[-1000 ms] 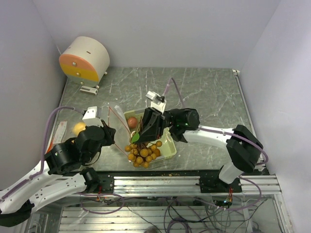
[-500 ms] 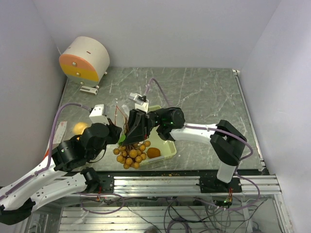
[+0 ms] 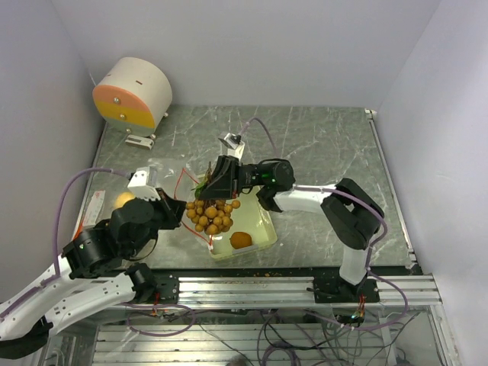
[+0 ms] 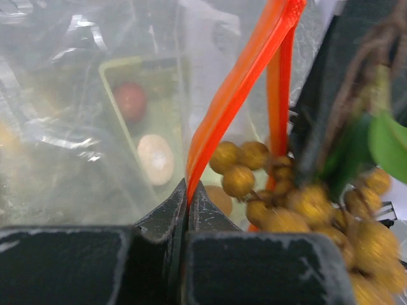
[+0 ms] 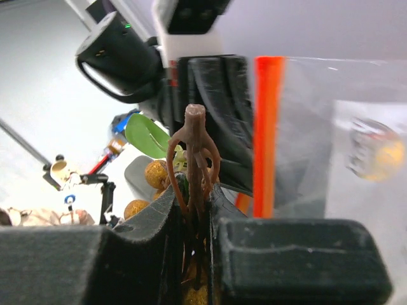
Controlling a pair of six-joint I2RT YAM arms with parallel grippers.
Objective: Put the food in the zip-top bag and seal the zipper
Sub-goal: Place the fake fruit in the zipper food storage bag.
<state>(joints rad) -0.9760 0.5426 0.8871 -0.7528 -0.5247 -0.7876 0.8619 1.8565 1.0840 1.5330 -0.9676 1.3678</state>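
The left fingers [image 4: 184, 210] are fully closed, pinching the orange zipper [image 4: 238, 82] strip of the clear zip-top bag [image 4: 76, 127] at its rim. The strip runs up and away from their tips. In the top view the left fingers [image 3: 174, 210] hold this edge raised off the table [image 3: 320, 145], with the bag spread out beyond and to the side of them.

The right fingers [image 5: 211, 213] are closed tight on the brown stem [image 5: 194, 149] of the bunch of berries [image 3: 211, 215]. The bunch hangs straight down beneath them, a green leaf [image 5: 149, 136] beside the stem. It sits just beside the left fingertips at the bag's mouth. I cannot tell whether it is past the rim.

One yellow fruit [image 3: 124, 200] lies inside the bag, behind the left fingers. The pale green tray [image 3: 263, 229] is below the right fingers and holds an orange fruit [image 3: 241, 239]. Seen through the plastic, a reddish apple [image 4: 130, 100] and a pale pear [image 4: 156, 159] also lie in the tray.
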